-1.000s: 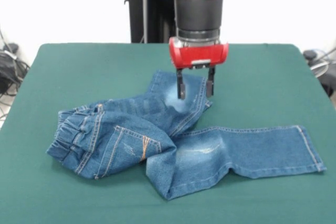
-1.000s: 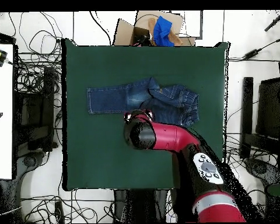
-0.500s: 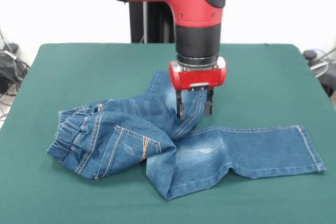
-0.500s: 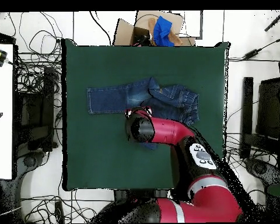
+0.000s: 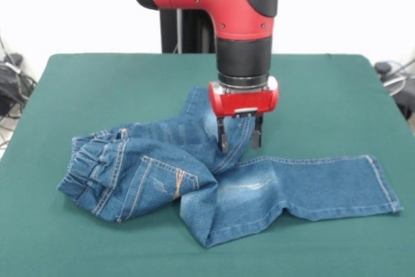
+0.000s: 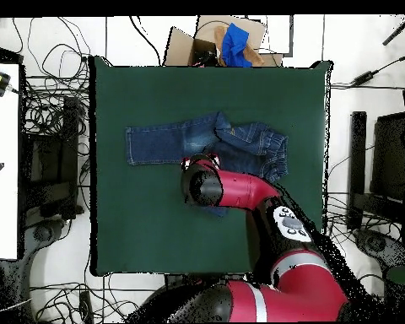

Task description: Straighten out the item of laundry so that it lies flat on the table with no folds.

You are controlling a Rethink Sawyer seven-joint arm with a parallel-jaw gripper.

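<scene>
The item of laundry (image 5: 246, 189), a small pair of blue denim jeans, lies crumpled near the middle of the green table (image 5: 97, 82). One leg stretches flat to the right; the other is folded back under the waist and points toward the far side. The bunched waistband sits at the left. My gripper (image 5: 239, 142) hangs open over the folded leg, fingertips straddling the fabric's seam, a little above the cloth. In the overhead view the jeans (image 6: 168, 142) show with one leg to the left, and the arm's wrist (image 6: 199, 186) covers the gripper and the folded leg.
A cardboard box with a blue cloth (image 6: 231, 42) stands beyond the table's top edge in the overhead view. Cables and dark equipment (image 6: 50, 143) surround the table. A white surface (image 6: 2, 160) lies at the left.
The gripper has come down, from above the folded leg to low over its seam. The jeans have not moved.
</scene>
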